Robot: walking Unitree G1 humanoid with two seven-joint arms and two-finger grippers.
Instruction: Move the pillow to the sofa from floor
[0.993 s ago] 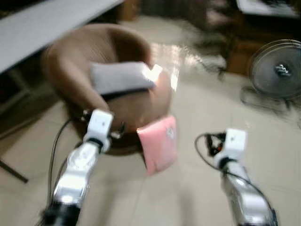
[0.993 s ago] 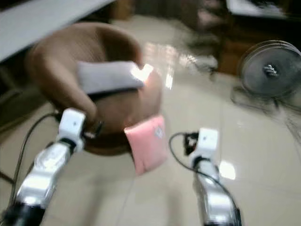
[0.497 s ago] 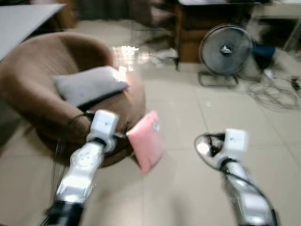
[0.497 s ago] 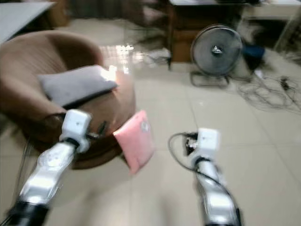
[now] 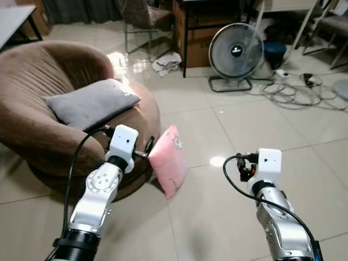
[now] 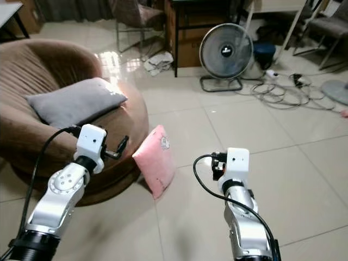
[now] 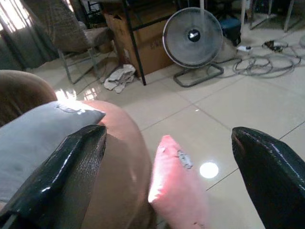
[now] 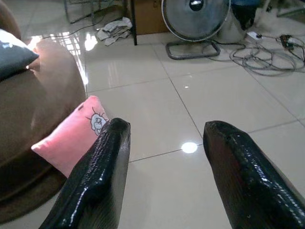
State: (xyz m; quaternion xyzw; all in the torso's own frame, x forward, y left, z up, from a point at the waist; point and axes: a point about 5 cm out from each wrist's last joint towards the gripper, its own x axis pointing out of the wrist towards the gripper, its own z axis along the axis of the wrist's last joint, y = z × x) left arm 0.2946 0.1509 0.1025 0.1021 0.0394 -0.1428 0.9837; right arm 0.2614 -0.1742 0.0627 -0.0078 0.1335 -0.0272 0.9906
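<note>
A pink pillow with a small cartoon print stands on the tiled floor, leaning against the front of a round brown sofa. A grey pillow lies on the sofa seat. My left gripper is open, held in the air just short of the pink pillow's top edge, close to the sofa's side. My right gripper is open too, hanging over bare tiles to the right of the pink pillow, with nothing between its fingers.
A standing fan sits on the floor at the back, with loose cables to its right. A crumpled cloth lies near a cardboard box under a dark table. Open tiles lie right of the pillow.
The camera has swung to the right and the picture has sharpened; the fan is now nearer the centre of the view. Both arms have moved a little, and the pink pillow still leans on the sofa.
</note>
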